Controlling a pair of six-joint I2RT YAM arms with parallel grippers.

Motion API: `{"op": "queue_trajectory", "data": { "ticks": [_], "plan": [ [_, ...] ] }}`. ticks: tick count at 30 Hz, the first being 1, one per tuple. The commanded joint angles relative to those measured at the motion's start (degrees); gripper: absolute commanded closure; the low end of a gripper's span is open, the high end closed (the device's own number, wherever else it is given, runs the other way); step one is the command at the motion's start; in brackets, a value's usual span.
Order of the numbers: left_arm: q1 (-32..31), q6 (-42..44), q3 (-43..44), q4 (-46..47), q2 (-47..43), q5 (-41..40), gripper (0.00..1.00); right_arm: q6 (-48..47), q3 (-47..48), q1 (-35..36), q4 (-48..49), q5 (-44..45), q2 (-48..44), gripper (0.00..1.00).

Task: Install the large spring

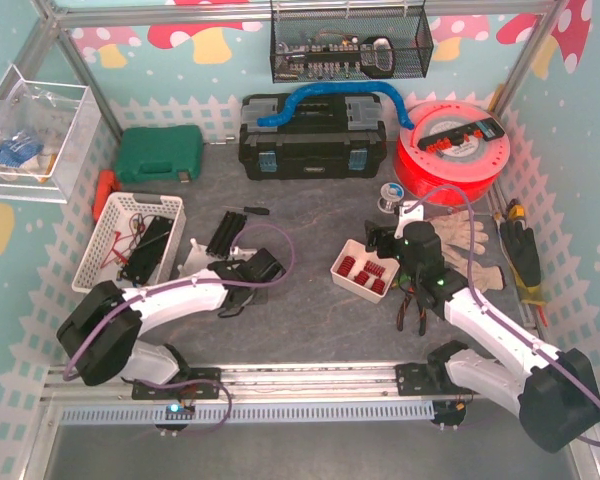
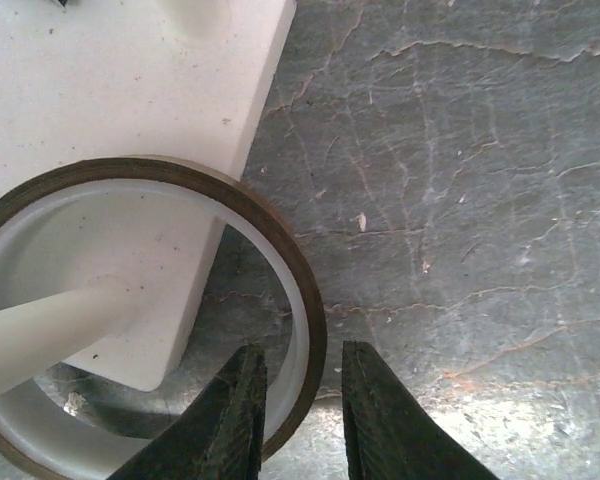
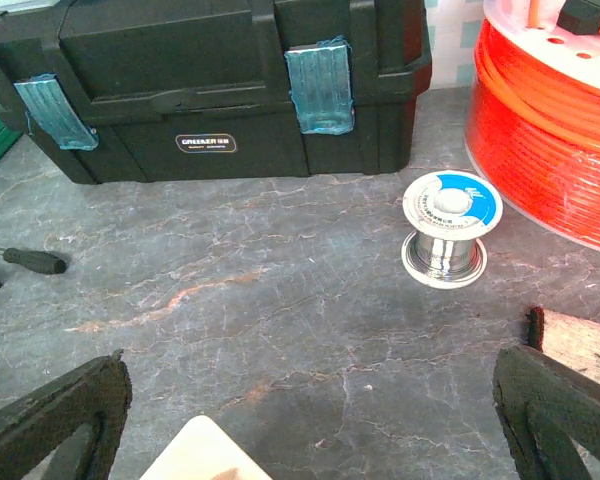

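Two black left fingers (image 2: 230,430) straddle the rim of a brown-edged ring (image 2: 305,290) around a white peg (image 2: 50,335).

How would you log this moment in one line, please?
left gripper: jaws straddle rim of brown-edged translucent ring encircling white plastic post, grip unclear | right gripper: jaws open above grey marbled table

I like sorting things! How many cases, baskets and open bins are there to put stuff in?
Closed cases: 2, the black toolbox and the green case.
Baskets: 2, the white basket and the wire basket.
Open bins: 2, the clear bin and the small white tray of red parts.
Total: 6.
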Motion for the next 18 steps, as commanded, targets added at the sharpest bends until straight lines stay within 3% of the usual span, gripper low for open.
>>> {"op": "queue_trajectory", "data": {
  "ticks": [1, 10, 18],
  "plan": [
    [0.5, -0.1, -1.5, 2.2, 1.1, -0.7, 0.74, 0.4, -0.1, 0.3, 0.7, 0.8, -0.5, 0.02],
    [1.0, 0.9, -2.1, 4.1, 3.3, -0.4, 0.77, 0.5, -0.2, 0.3, 0.9, 0.9, -0.3, 0.02],
    [1.0, 2.2, -1.3, 2.6, 2.2, 0.0, 0.89, 0.5, -0.2, 0.4, 1.0, 0.7, 0.3, 0.02]
  ]
}}
